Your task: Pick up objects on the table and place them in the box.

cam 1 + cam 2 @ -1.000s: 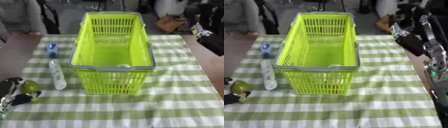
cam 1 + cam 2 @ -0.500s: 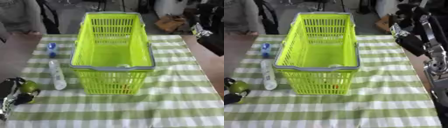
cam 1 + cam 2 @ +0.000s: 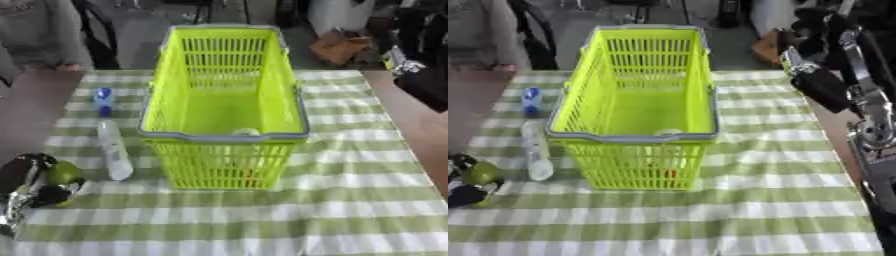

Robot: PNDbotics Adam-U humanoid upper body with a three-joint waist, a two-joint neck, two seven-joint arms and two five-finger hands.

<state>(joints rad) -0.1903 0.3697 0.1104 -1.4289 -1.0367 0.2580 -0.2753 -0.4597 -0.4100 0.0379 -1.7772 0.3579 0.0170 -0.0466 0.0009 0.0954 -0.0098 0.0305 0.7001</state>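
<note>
The left hand (image 3: pixel 33 186) is at the front left corner of the tabletop, and its fingers are curled round a small green ball (image 3: pixel 64 173), which looks like a round fruit. The thumb side and the fingers close on it from both sides, so the ball is pinched between them. I judge that the ball is light, stiff and smooth, so it could roll or slip out if the fingers relax early; taking it across its widest part, as the hand does here, seems the safe way.

1 clear bottle (image 3: pixel 114 152) lies on its side on the striped cloth (image 3: pixel 350 210), just beside the left wall of the green basket (image 3: pixel 226 135), with its top toward the far edge. It is probably light and a little soft, and it will roll; I would take it round the middle of its body.

The basket stands in the middle of the tabletop and it already holds something pale at its near wall.

The right arm (image 3: pixel 833 90) shows along the right edge; the right hand is visible at the upper right.
</note>
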